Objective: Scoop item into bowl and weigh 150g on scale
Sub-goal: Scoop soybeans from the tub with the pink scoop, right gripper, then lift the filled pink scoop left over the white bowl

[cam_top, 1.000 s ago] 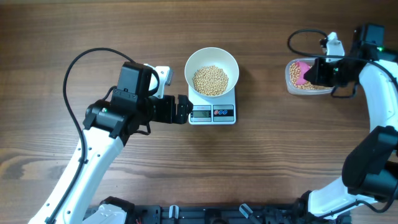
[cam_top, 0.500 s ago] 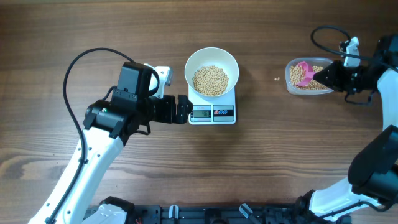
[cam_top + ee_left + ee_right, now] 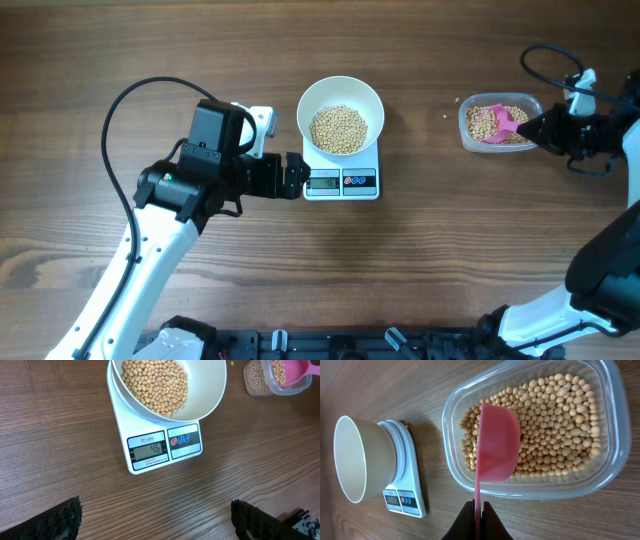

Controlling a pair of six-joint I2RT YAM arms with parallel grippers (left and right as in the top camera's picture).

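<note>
Atop the scale [image 3: 341,178] — white bowl [image 3: 341,117], tan beans [image 3: 338,129].

Left gripper [image 3: 296,175] points toward 3 o'clock, jaws wide apart. Right gripper [image 3: 479,508], at 3 o'clock, pinches a pink scoop [image 3: 496,445].

My left camera crops the round white bowl [image 3: 210,390] atop the small white square scale [image 3: 165,446]. Overhead, that scale's grey display [image 3: 323,182] is too small to read.

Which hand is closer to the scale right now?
Left. The left hand sits beside the scale; the right hand is far off, holding the pink scoop in the tub.
</note>
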